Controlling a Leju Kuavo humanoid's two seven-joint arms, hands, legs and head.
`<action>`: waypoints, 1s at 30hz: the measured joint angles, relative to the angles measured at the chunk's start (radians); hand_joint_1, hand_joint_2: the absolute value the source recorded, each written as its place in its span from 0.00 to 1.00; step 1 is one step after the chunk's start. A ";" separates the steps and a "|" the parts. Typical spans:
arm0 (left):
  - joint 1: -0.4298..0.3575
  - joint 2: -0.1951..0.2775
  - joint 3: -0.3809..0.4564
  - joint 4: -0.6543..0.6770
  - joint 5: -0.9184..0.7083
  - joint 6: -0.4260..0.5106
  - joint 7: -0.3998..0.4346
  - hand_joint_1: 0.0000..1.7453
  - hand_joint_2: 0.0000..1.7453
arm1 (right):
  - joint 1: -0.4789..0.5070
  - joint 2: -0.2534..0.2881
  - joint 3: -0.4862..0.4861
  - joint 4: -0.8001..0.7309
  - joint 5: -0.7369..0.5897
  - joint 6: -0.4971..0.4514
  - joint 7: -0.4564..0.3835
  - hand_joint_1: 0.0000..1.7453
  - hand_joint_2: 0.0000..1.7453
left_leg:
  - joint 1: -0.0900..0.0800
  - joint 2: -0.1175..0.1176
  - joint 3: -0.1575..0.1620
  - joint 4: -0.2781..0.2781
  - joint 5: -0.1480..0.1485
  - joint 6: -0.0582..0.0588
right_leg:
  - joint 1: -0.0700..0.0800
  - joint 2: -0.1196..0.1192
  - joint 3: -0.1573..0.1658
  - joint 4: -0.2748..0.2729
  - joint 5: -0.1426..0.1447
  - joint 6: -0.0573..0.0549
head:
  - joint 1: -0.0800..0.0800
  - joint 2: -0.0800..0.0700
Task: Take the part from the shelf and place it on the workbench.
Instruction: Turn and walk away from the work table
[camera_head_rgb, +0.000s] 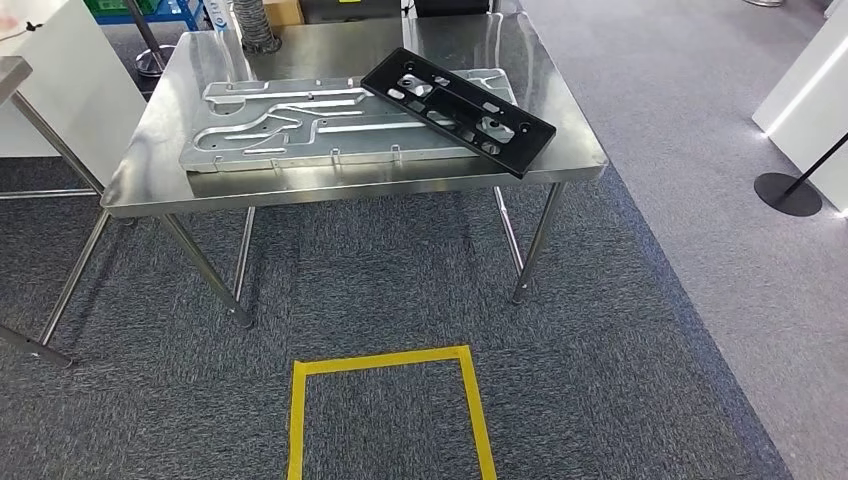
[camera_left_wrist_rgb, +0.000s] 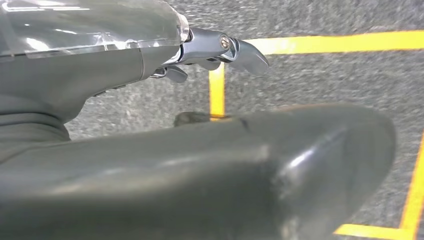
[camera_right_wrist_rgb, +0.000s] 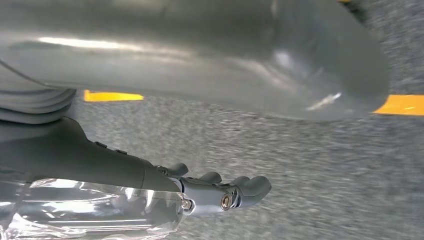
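The stainless steel workbench (camera_head_rgb: 150, 170) is standing ahead on grey carpet, carrying a large flat silver metal plate with milled channels (camera_head_rgb: 300, 125). The long black rectangular plastic part with cut-outs (camera_head_rgb: 457, 108) is lying diagonally across that plate's right end, its lower corner reaching to the bench's front edge. Judging from this, the part is already sitting on the workbench and the placing looks done.

On the floor nearer the robot, a square outline of yellow tape (camera_head_rgb: 385, 362) is marking a standing spot.

The left hand (camera_left_wrist_rgb: 220, 50) is hanging over the carpet and tape lines, its fingers lying loosely extended and gripping nothing. The right hand (camera_right_wrist_rgb: 225, 192) is hanging likewise over the carpet, fingers gently curved, apart, and carrying nothing.

What probably remains is backing away cleanly: the arms are best kept low and close to the body, clear of the bench edge, since the part's overhanging corner could be nudged off by a careless swing.
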 joint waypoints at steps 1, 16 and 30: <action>0.000 0.002 -0.001 0.000 -0.002 0.001 0.000 0.00 0.00 | 0.000 0.001 0.000 0.001 0.000 0.000 0.003 0.00 0.00 | 0.000 0.000 -0.005 0.056 -0.020 -0.002 | 0.001 0.000 -0.019 0.003 0.013 0.000 | 0.000 0.000; -0.011 0.019 -0.022 0.000 -0.026 0.001 -0.015 0.00 0.00 | 0.001 0.015 -0.001 0.005 0.003 -0.001 -0.032 0.00 0.00 | -0.008 0.006 0.161 -0.228 0.101 0.071 | -0.008 0.005 -0.186 0.295 -0.128 0.069 | 0.000 0.000; -0.006 0.023 -0.030 0.000 -0.029 0.003 -0.006 0.00 0.00 | -0.004 0.017 -0.004 0.005 0.007 0.013 -0.040 0.00 0.00 | -0.005 -0.001 0.005 -0.027 0.044 0.015 | 0.004 -0.005 0.081 -0.026 -0.055 -0.005 | 0.000 0.000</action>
